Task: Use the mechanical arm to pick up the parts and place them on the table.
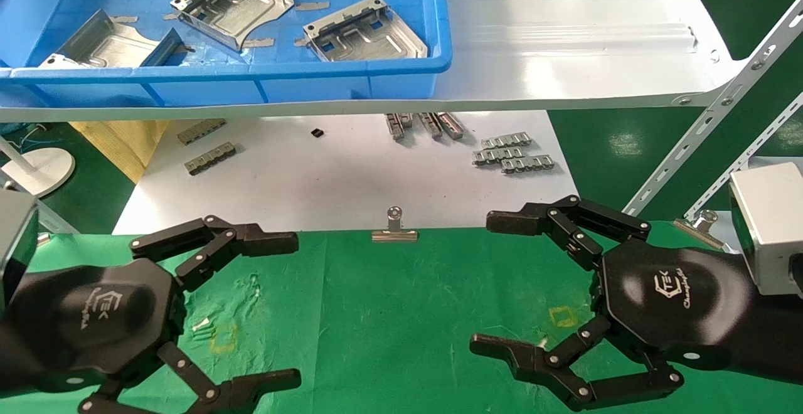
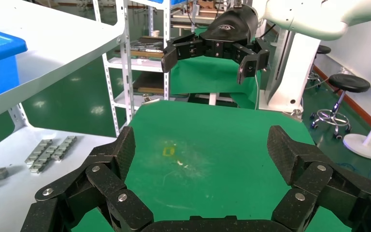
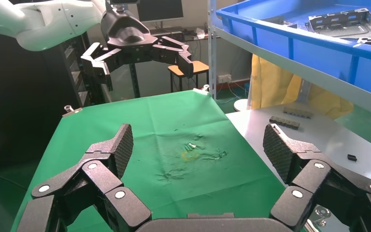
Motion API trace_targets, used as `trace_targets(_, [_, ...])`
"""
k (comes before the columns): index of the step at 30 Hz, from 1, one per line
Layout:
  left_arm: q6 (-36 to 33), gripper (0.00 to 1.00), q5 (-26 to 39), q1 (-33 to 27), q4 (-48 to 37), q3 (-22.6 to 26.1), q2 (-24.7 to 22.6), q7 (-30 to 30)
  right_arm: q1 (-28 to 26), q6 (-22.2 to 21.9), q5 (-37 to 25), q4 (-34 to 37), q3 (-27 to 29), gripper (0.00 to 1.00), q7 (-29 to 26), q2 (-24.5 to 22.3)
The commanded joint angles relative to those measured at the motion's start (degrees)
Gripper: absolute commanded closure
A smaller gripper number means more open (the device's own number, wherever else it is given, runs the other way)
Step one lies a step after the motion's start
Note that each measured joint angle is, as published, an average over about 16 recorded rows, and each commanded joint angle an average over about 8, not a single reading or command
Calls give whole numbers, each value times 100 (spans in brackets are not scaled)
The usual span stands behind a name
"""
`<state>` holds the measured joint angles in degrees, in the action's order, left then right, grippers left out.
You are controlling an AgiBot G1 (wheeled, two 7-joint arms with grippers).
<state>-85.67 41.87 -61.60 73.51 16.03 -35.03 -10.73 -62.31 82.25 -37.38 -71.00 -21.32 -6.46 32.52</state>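
A: Both claws hover over the wrinkled green cloth table (image 1: 389, 313), left gripper (image 1: 276, 310) and right gripper (image 1: 495, 282) spread wide, holding nothing.

B: Risk?

A: Reaching up, a finger could catch the blue plastic tray's (image 1: 351, 81) wall.

B: And the parts?

A: The flat silver stamped-metal plates (image 1: 367, 31) lie inside that tray, beyond both claws, higher, on the glossy white shelf (image 1: 564, 44).

A glossy green floor (image 2: 77, 104) reflects ceiling lights; white perforated-steel shelving racks (image 2: 125, 63) and a black round stool (image 2: 349, 83) stand behind
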Motion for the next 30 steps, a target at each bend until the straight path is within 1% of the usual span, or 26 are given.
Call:
trace_targets(1, [0,0,0,0,0,0,0,0,0,0,0,0,0,0,0,0])
trace_targets(16, [0,0,0,0,0,0,0,0,0,0,0,0,0,0,0,0])
trace_targets(24, [0,0,0,0,0,0,0,0,0,0,0,0,0,100,0,0])
trace_targets(30, [0,0,0,0,0,0,0,0,0,0,0,0,0,100,0,0])
